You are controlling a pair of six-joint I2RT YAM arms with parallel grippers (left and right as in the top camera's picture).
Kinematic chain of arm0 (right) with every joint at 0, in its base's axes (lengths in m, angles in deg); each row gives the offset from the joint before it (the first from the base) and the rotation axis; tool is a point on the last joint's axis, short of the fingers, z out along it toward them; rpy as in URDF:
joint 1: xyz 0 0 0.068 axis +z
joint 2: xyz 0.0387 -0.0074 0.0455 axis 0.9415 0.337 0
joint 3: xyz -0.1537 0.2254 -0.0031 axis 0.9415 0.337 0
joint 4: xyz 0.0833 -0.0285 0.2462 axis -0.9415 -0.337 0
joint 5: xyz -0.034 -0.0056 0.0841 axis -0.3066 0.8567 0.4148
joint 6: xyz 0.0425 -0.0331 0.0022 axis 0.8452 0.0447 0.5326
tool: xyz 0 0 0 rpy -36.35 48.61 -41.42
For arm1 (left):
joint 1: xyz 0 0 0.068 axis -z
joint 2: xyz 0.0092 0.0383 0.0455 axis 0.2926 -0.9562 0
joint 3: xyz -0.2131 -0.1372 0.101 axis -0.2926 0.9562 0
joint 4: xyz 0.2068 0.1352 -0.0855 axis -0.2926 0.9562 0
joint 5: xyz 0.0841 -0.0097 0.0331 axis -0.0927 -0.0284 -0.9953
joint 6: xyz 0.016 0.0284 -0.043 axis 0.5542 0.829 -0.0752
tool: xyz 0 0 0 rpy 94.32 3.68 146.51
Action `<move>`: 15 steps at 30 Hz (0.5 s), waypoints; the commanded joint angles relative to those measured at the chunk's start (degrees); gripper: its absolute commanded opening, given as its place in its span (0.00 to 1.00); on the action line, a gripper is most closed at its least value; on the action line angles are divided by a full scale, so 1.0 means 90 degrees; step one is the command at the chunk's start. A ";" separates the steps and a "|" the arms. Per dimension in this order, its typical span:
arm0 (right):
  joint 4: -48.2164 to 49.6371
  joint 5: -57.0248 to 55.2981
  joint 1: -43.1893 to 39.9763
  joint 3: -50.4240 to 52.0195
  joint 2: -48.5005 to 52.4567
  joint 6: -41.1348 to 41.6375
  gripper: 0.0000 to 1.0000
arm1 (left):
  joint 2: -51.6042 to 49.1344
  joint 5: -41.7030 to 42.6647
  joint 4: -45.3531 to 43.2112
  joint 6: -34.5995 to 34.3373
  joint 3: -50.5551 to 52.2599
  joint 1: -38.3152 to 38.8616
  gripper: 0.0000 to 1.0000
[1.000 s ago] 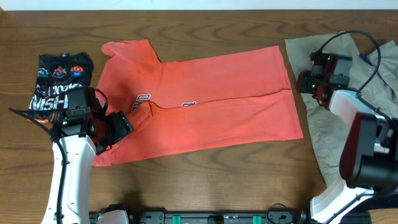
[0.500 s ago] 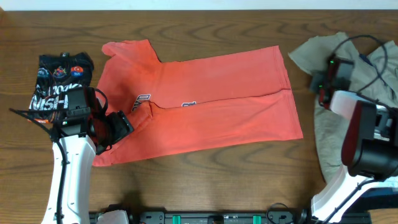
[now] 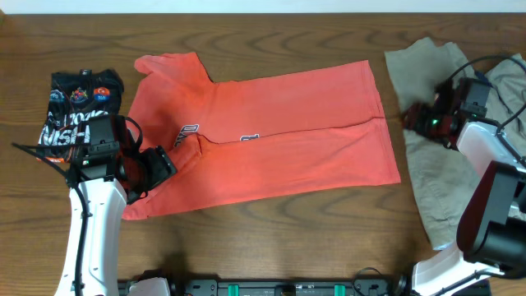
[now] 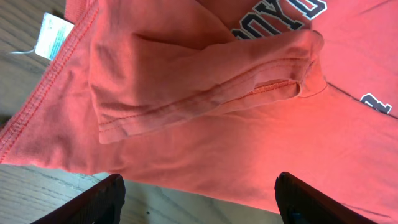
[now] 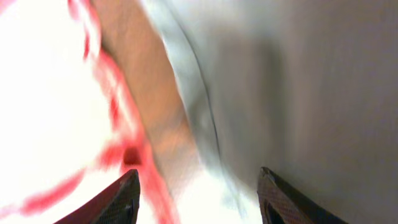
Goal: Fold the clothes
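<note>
The coral-red T-shirt (image 3: 271, 140) lies flat across the middle of the table, with its lower part folded up so only bits of the navy-and-white print show. My left gripper (image 3: 156, 168) is open and empty over the shirt's lower left corner. The left wrist view shows the shirt (image 4: 249, 143), its folded-in sleeve (image 4: 199, 81) and bare wood between the jaws (image 4: 199, 186). My right gripper (image 3: 417, 121) is over the left edge of a khaki garment (image 3: 427, 173). In the blurred right wrist view its jaws (image 5: 199, 180) are wide apart above khaki cloth (image 5: 311, 81).
A folded black printed garment (image 3: 82, 103) lies at the far left, beside the left arm. A second, paler garment (image 3: 508, 78) lies at the right edge under the right arm's cable. A white tag (image 4: 50, 34) hangs at the shirt's hem.
The right gripper swung right over the khaki garment, bunching it up, then moved down and left; the khaki cloth now lies flatter. The left arm and the red shirt have not moved.
</note>
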 commanded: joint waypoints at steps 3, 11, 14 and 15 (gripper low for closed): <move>-0.1195 -0.0182 0.0126 0.0138 -0.0007 0.0012 0.57 | 0.0024 -0.0039 0.0015 0.0206 0.0002 -0.0015 0.79; -0.2178 -0.0187 0.0185 0.0226 -0.0007 -0.0177 0.57 | 0.0022 -0.0039 0.0015 0.0204 0.0002 -0.0015 0.79; -0.2446 -0.0165 0.0350 0.0226 -0.0007 -0.0369 0.55 | 0.0022 -0.0039 0.0015 0.0204 0.0002 -0.0015 0.79; -0.2514 -0.0180 0.0403 0.0228 -0.0007 -0.0396 0.52 | 0.0022 -0.0039 0.0015 0.0204 0.0002 -0.0015 0.79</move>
